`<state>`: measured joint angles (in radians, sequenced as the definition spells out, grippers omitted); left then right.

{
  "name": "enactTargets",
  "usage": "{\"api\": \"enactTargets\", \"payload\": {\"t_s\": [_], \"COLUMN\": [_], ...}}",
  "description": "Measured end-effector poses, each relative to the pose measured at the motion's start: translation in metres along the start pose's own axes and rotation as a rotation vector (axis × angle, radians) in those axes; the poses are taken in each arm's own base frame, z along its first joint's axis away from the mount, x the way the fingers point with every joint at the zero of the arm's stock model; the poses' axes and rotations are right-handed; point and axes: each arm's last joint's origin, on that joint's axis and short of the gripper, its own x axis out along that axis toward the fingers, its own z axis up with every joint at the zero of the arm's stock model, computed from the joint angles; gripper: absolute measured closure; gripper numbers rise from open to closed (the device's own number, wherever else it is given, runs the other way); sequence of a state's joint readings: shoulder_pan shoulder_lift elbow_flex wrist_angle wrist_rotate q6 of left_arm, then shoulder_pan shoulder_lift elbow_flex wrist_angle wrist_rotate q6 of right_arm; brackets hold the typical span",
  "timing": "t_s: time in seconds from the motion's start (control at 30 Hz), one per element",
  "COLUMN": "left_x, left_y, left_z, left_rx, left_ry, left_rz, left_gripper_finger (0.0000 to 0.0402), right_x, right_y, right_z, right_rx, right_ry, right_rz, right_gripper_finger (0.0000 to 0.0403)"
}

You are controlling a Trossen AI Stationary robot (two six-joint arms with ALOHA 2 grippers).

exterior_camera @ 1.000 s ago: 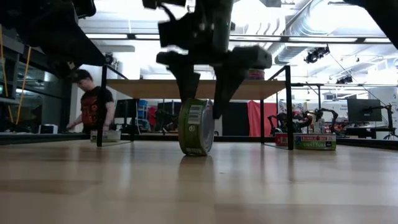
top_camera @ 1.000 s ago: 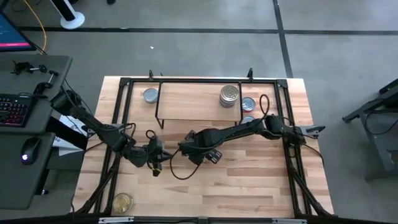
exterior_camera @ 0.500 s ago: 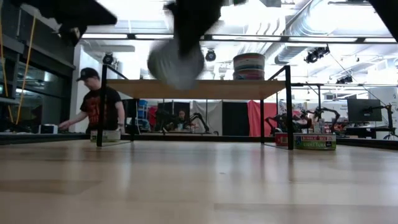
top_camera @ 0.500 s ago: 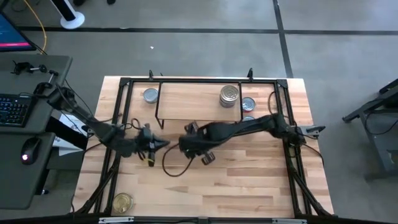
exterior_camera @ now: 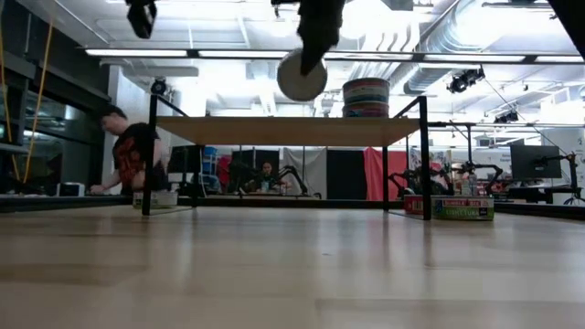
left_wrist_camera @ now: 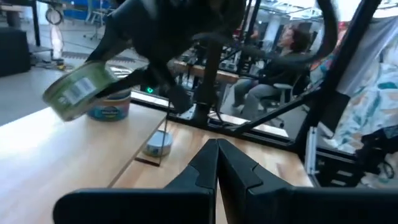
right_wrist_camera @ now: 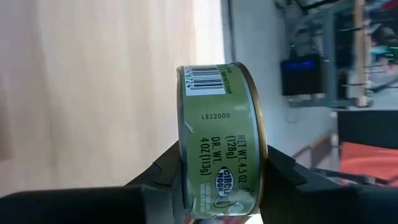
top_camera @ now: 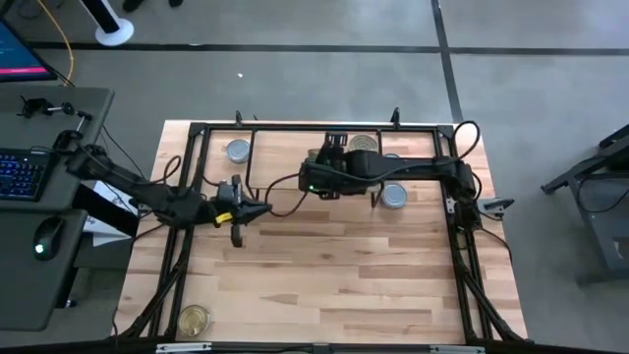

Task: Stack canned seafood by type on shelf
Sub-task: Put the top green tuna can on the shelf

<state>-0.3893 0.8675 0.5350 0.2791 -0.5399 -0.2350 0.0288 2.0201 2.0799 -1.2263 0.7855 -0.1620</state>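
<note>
One green tin (right_wrist_camera: 221,140) stands clamped on edge in the right hand (right_wrist_camera: 221,177), above the shelf (exterior_camera: 283,131); left hand (left_wrist_camera: 216,163) clenched.

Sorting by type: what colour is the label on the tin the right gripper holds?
Green, on the tin; clearest in the right wrist view.

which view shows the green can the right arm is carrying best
Right wrist view: the green can fills the frame, label readable, pinched between the fingers. Left wrist view shows it blurred, low view only its round face above the shelf, high view hides it.
</note>
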Motion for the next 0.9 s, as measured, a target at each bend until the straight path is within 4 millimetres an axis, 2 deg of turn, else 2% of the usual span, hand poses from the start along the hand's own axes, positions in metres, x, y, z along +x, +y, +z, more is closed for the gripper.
{"api": "enactTargets", "payload": {"t_s": [0.1, 0.2, 0.33, 0.5, 0.67, 0.9], "left_x": [0.007, 0.011, 0.016, 0.021, 0.026, 0.029], "left_y": [0.002, 0.002, 0.000, 0.000, 0.003, 0.006], "left_z": [-0.004, -0.008, -0.015, -0.021, -0.024, -0.026], "left_rx": [0.005, -0.035, -0.041, -0.028, -0.048, -0.070], "left_ry": [0.015, 0.041, 0.075, 0.100, 0.113, 0.119], "left_rz": [0.022, 0.006, -0.012, 0.002, 0.028, 0.050], "left_gripper_finger": [0.0401, 0.0401, 0.0401, 0.0402, 0.0401, 0.0402], "right_x": [0.020, 0.032, 0.032, 0.032, 0.036, 0.039], "right_y": [0.007, 0.011, 0.014, 0.015, 0.013, 0.010], "right_z": [-0.002, -0.007, -0.014, -0.016, -0.016, -0.019], "right_rx": [-0.064, -0.101, -0.087, -0.034, 0.047, -0.002], "right_ry": [0.035, 0.075, 0.113, 0.118, 0.118, 0.137], "right_rz": [-0.132, -0.156, -0.103, -0.067, 0.000, 0.004], "right_gripper_finger": [0.0285, 0.0285, 0.0279, 0.0254, 0.0249, 0.0246]}}
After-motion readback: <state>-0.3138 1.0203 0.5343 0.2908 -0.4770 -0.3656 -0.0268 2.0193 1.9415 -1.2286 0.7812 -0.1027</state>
